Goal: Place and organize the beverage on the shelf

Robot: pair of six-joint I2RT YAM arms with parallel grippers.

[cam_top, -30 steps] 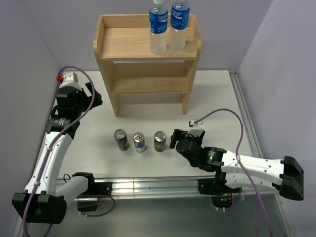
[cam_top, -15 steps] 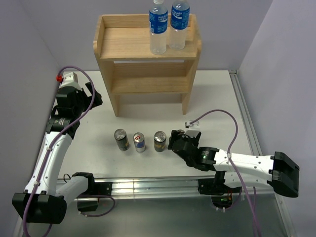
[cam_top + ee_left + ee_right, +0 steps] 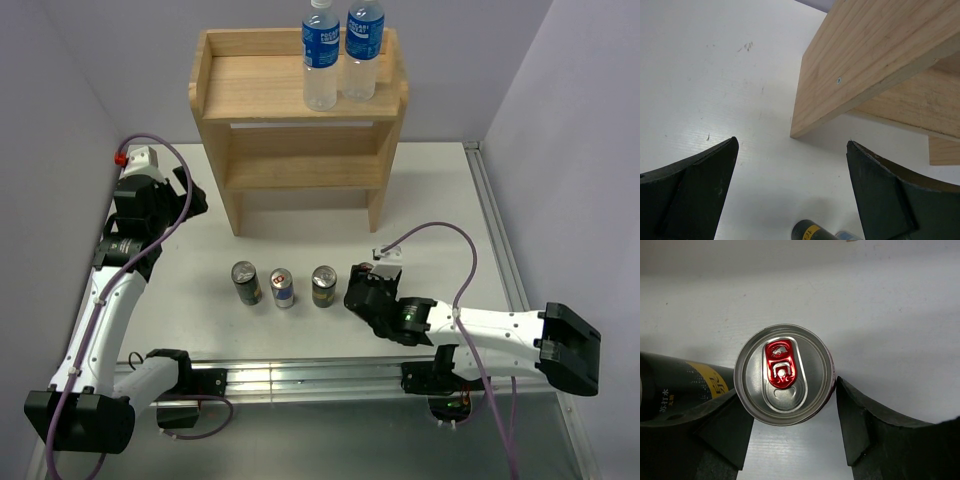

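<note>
Right wrist view shows the right jaws spread wide either side of an upright red-tabbed can on the tabletop, apart from the shelf; probably rigid, slick and dentable, it is best pinched mid-body, while the left jaws gape empty.

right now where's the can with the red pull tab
Right wrist view, centre: the silver-topped can with the red pull tab stands between the fingers of the right claw, a black yellow-labelled can at its left.
</note>
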